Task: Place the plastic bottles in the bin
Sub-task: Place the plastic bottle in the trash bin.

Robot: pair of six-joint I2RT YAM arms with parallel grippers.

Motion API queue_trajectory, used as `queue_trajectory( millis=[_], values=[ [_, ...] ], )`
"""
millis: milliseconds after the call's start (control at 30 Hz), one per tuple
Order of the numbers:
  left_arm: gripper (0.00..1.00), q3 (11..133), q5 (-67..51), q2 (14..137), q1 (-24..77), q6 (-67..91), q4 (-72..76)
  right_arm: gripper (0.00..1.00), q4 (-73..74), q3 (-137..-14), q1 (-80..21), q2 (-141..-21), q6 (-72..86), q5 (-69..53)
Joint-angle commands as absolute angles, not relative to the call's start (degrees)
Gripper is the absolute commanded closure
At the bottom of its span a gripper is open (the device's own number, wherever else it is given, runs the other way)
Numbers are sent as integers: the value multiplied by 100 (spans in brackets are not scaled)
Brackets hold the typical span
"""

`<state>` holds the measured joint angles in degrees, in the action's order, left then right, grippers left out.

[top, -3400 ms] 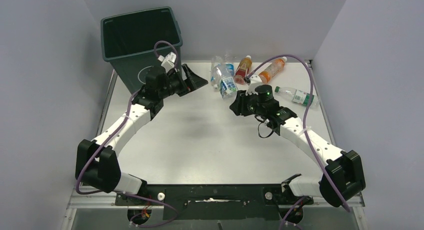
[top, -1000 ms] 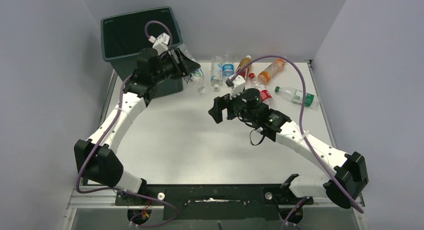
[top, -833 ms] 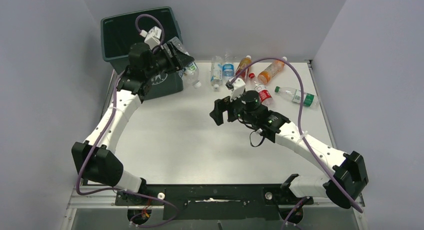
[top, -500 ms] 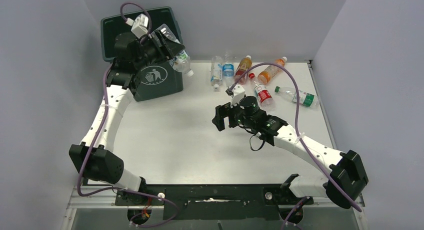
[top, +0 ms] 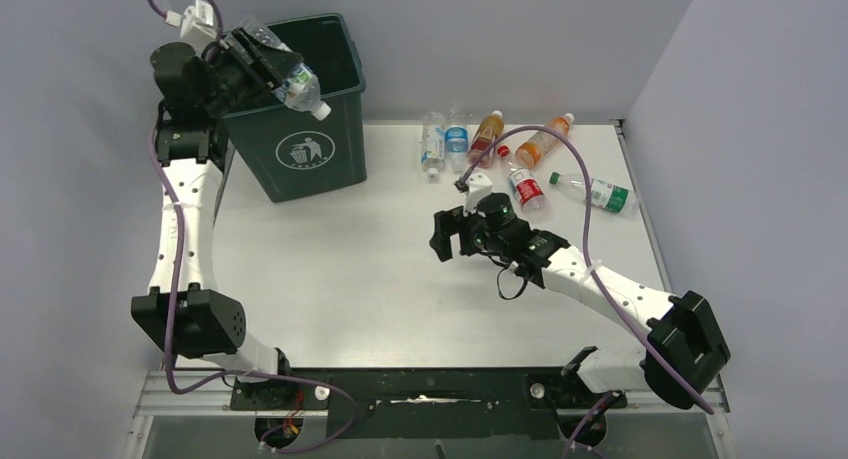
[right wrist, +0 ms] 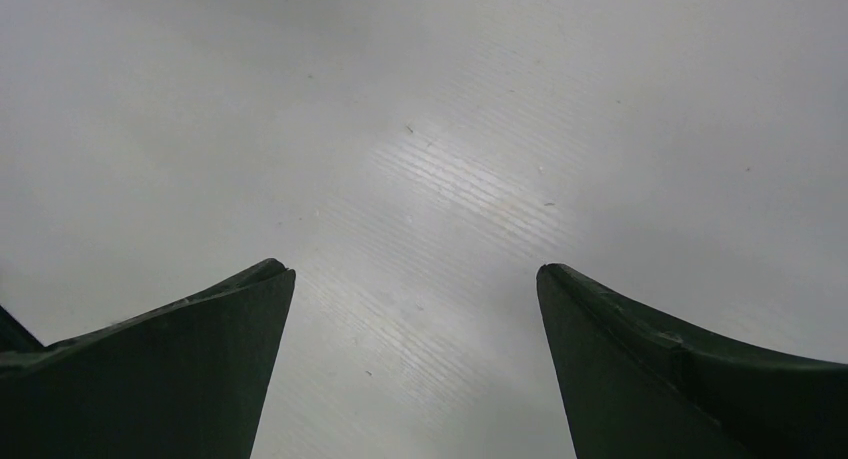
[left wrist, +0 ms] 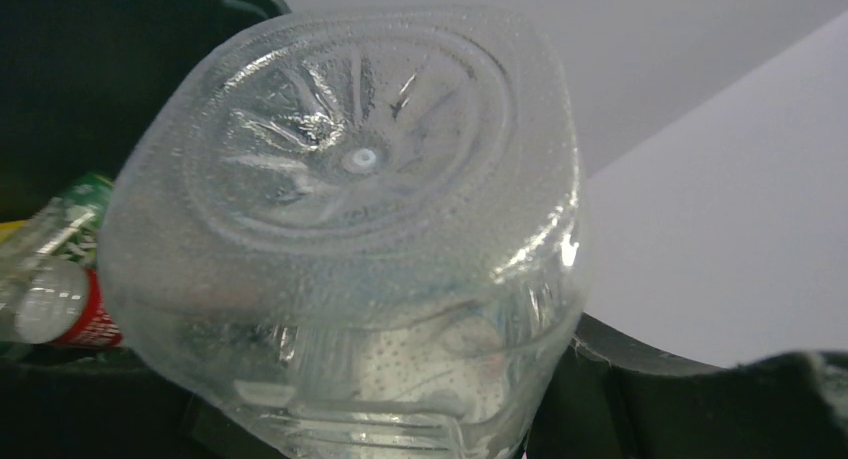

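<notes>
L end effector (top: pixel 262 67) is clamped on a clear bottle (top: pixel 297 81), held high over the bin (top: pixel 340 41) w/ the cap end tilted down toward the front rim. R end effector (top: pixel 446 236) has its jaws spread wide w/ nothing between them, hovering over bare tabletop (top: pixel 330 279).

Risks:
- From the top view I can't tell for sure that the whole bottle sits inside the rim line. The cap looks close to the front wall. If let go here it may clip the rim and bounce out onto the tabletop or off the edge.
- Grip is near the base, so the bottle could swing or slip on release.
- The leftover bottles (top: pixel 487 134) lie in a loose cluster at the far edge, well apart from the bin. Some are touching, so a grab there could knock a neighbour rolling.

Writing:
- The bin front has a white litter-person symbol (top: pixel 300 152) and tiny lettering I can't read.
- The red-label bottle (left wrist: pixel 75 314) down in the bin has print too blurred to read.
- Labels on the tabletop bottles are too small to read.
</notes>
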<state>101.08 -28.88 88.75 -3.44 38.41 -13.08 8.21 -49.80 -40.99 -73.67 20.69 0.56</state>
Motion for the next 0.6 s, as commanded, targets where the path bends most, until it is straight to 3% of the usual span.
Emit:
queue_trajectory(
  millis=[0, 467, 567],
  values=[
    [54, 10535, -3264, 8860, -874, 3930, -1027, 1, 764, -5032, -3620, -7484, 2234, 148],
    [54, 10354, -3549, 9353, -1817, 4737, 178, 2, 1326, -5014, -2430, -7179, 2344, 592],
    [54, 10439, -3434, 9544, -1819, 4665, 245, 8, 1291, -4941, -2014, -7162, 2380, 664]
  ],
)
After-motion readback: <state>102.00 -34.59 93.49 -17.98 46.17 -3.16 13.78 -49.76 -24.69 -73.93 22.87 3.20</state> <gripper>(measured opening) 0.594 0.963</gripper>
